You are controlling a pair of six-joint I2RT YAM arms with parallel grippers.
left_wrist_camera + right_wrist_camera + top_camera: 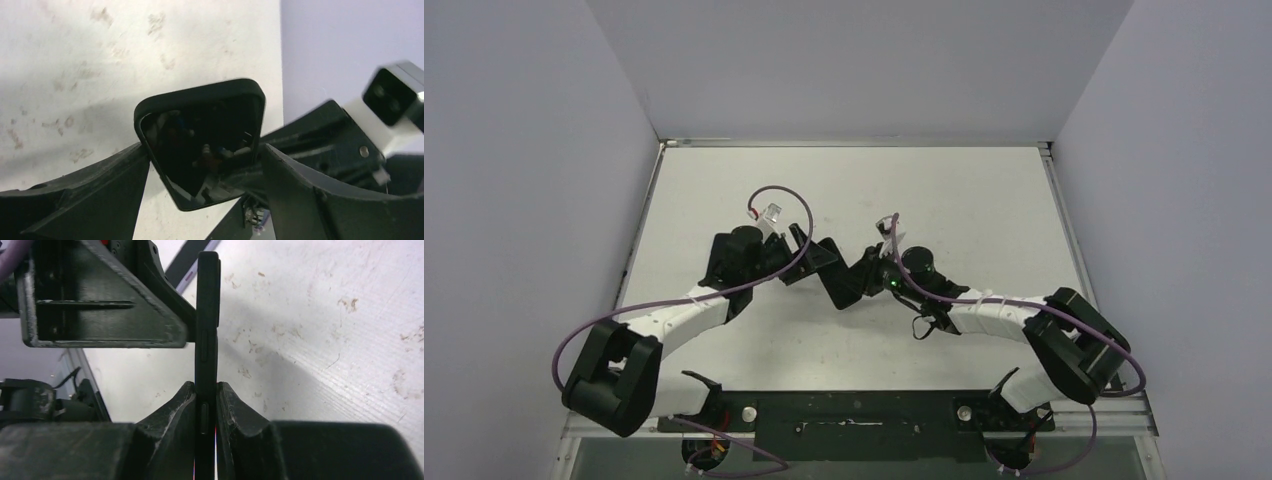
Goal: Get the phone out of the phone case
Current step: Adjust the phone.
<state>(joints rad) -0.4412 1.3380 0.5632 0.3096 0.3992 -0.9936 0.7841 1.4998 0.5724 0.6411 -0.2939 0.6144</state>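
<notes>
A black phone case with the phone's glossy dark screen in it is held in the air over the white table. In the top view it is the dark slab between the two arms. My left gripper is opening across the case's width, a finger on each side edge. My right gripper is shut across its thickness, and the case stands edge-on between the fingers. I cannot tell whether the phone has lifted out of the case anywhere.
The table is stained and bare around the arms. Grey walls close it in at the left, back and right. The left gripper's finger sits close beside the case in the right wrist view. Purple cables loop along both arms.
</notes>
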